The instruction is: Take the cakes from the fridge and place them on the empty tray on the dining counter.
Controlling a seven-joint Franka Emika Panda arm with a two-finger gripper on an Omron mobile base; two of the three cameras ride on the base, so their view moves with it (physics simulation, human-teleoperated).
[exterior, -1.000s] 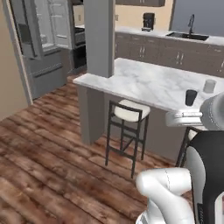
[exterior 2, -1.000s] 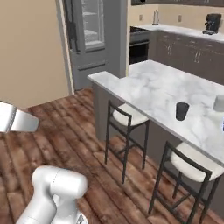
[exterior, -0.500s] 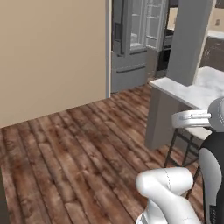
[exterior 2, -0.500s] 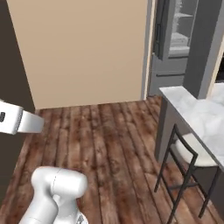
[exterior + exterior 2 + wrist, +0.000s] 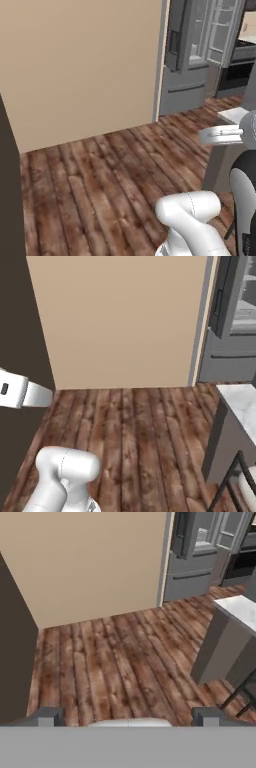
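Hand view showed the gripper [image 5: 128,716] with fingers spread wide, nothing between them, above wood floor [image 5: 115,662]. The fridge [image 5: 200,552] stood well apart, up and to the right of the fingers, a door open. Cakes, presumably inside, could not be made out. A dining counter [image 5: 235,609] corner showed right; the tray lay outside the frame.

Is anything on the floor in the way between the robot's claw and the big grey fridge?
Nothing visible blocks it. The open gripper looks over bare wooden floor toward the fridge. The dining counter's end stands off to the right side, not across the path.
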